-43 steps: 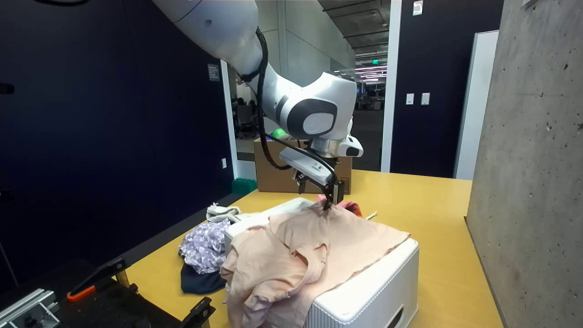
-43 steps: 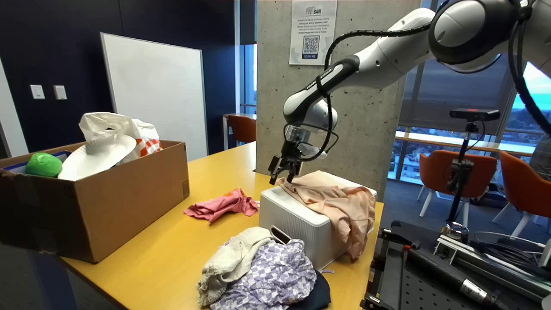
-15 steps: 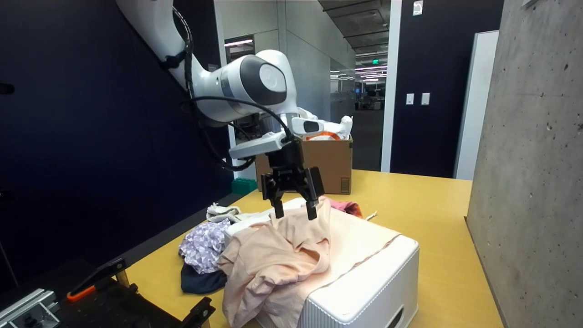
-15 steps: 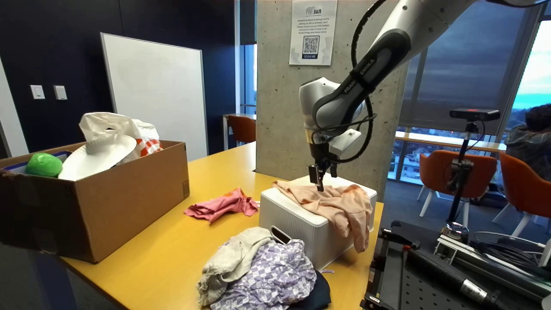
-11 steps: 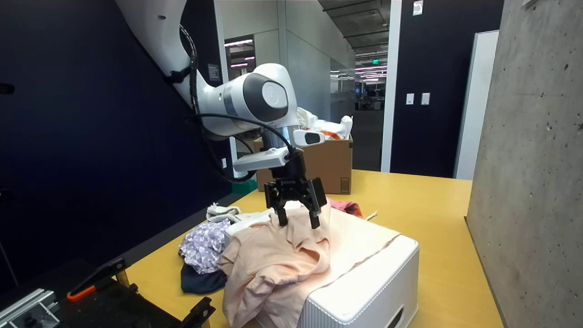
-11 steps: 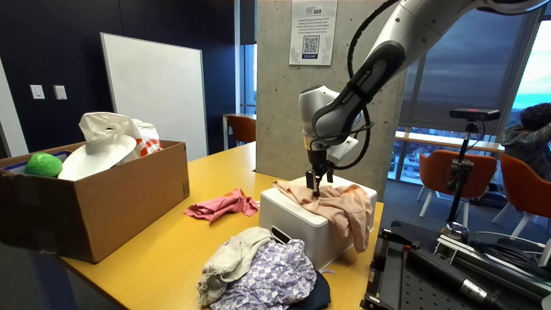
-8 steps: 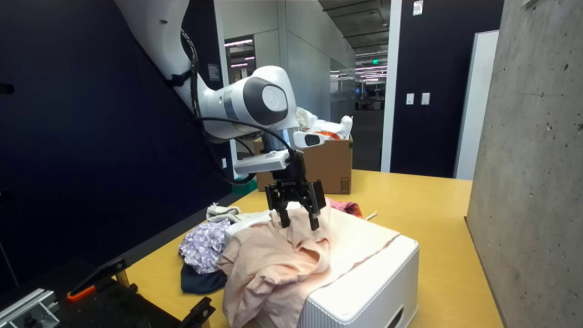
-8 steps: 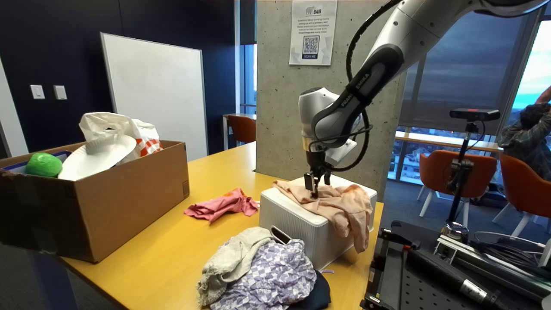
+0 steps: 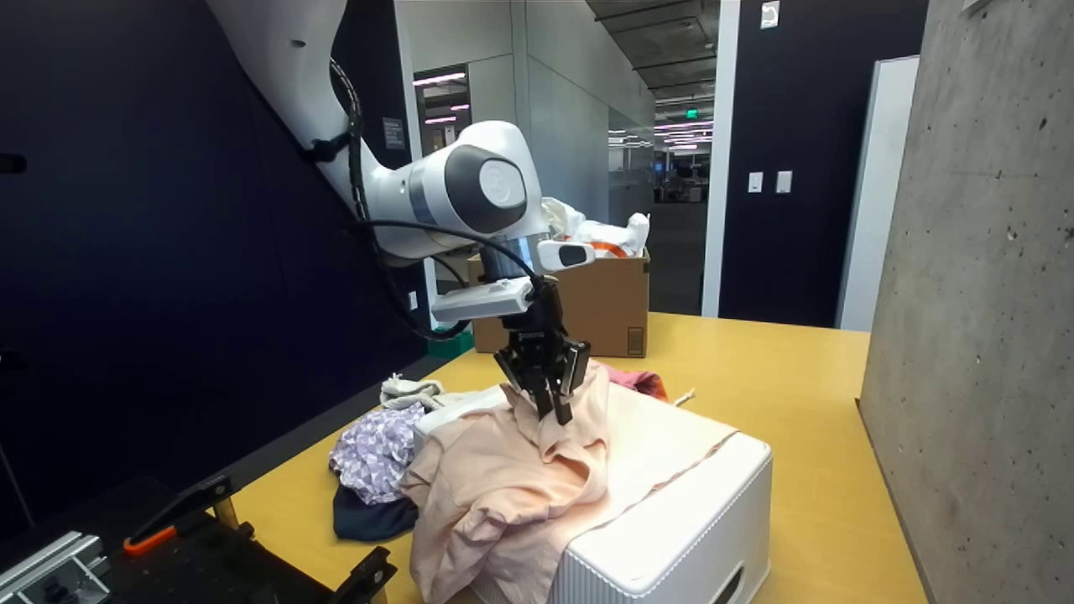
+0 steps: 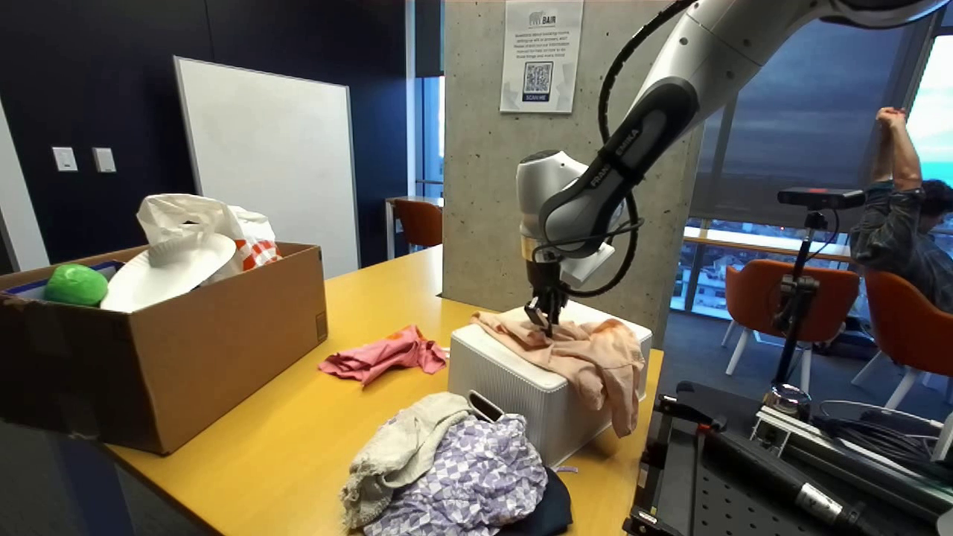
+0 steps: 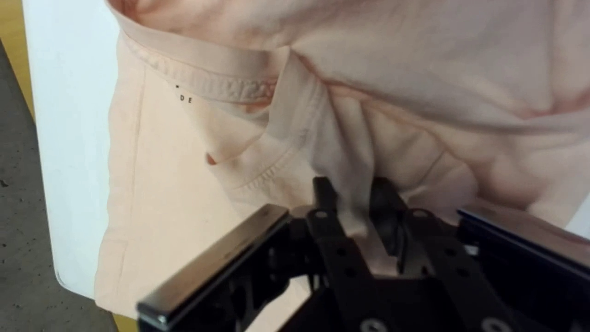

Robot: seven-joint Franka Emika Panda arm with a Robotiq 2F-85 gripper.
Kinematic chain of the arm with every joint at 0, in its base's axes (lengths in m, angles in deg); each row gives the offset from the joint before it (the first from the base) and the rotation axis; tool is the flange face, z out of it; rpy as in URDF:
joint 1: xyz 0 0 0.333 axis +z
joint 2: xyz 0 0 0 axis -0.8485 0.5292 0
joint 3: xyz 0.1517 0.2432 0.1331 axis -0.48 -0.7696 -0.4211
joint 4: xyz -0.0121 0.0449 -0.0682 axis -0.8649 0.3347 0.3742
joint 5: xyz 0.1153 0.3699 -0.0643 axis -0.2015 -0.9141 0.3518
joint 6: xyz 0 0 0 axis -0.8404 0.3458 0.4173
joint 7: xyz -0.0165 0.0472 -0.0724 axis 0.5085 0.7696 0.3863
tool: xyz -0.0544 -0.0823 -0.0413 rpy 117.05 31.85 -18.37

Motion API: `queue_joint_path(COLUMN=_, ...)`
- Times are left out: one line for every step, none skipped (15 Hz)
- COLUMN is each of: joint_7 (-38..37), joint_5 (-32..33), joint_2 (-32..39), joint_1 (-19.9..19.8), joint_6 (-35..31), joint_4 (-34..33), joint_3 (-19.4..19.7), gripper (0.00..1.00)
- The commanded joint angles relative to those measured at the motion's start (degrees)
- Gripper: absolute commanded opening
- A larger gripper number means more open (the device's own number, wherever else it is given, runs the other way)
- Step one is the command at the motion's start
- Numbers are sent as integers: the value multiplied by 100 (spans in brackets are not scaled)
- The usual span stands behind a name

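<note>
Okay, so your gripper (image 11: 354, 203) was pointing down into the peach shirt (image 9: 503, 486), with a raised fold of fabric standing between its fingers (image 11: 389, 200). They sat close together, but you couldn't tell whether they were clamped on that fold, because the tips were dark and blurry in the wrist view. The shirt lay crumpled across the top of the white ribbed box (image 9: 680, 524), part of it drooping over one side, a good chunk hidden under its own folds. Near the neckline you could just make out the letters "D E" (image 11: 185, 98).

The white ribbed box stood on the yellow table (image 9: 822, 436), and in an exterior view its hand slot (image 9: 732, 582) was cut off by the bottom edge. Next to it, a purple-and-white checkered cloth (image 10: 476, 469) hid most of the navy cloth (image 10: 552, 506) underneath, and a cream cloth (image 10: 406, 439) overlapped the checkered one. Your pink cloth (image 10: 387, 357) lay between the white ribbed box and the cardboard box (image 10: 231, 350), whose contents you only half saw.
</note>
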Motion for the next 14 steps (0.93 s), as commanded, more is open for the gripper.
queue_joint_path(joint_7=-110, joint_5=143, joint_2=-188, joint_1=131, joint_6=-179, joint_4=203, joint_3=219, gripper=1)
queue_joint_path(joint_7=-125, joint_5=170, joint_2=-249, joint_1=137, joint_6=-180, joint_4=223, joint_3=270, gripper=0)
queue_joint_path(joint_7=-130, joint_5=183, joint_2=-292, joint_1=136, joint_6=-186, joint_4=236, joint_3=312, gripper=0)
queue_joint_path(joint_7=-143, joint_5=211, joint_2=-341, joint_1=132, joint_6=-193, joint_4=250, joint_3=375, gripper=0)
queue_joint_path(joint_7=-161, joint_5=247, joint_2=-392, joint_1=129, joint_6=-191, joint_4=264, joint_3=442, gripper=0)
queue_joint_path(joint_7=-169, joint_5=285, joint_2=-458, joint_1=111, joint_6=-184, joint_4=286, joint_3=509, gripper=0)
queue_joint_path(joint_7=-194, joint_5=336, joint_2=-495, joint_1=96, joint_6=-186, joint_4=295, joint_3=579, gripper=0)
queue_joint_path(joint_7=-212, joint_5=386, joint_2=-507, joint_1=75, joint_6=-172, joint_4=273, joint_3=646, gripper=0)
queue_joint_path(joint_7=-235, joint_5=419, joint_2=-498, joint_1=51, joint_6=-178, joint_4=245, joint_3=704, gripper=0)
queue_joint_path(joint_7=-268, joint_5=455, joint_2=-476, joint_1=29, joint_6=-189, joint_4=217, joint_3=760, gripper=0)
queue_joint_path(joint_7=-323, joint_5=483, joint_2=-466, joint_1=19, joint_6=-177, joint_4=217, joint_3=830, gripper=0)
queue_joint_path(joint_7=-358, joint_5=491, joint_2=-424, joint_1=-1, joint_6=-200, joint_4=206, joint_3=883, gripper=0)
queue_joint_path(joint_7=-398, joint_5=495, joint_2=-404, joint_1=-24, joint_6=-229, joint_4=218, joint_3=935, gripper=0)
queue_joint_path(joint_7=-461, joint_5=509, joint_2=-383, joint_1=-43, joint_6=-251, joint_4=223, joint_3=987, gripper=0)
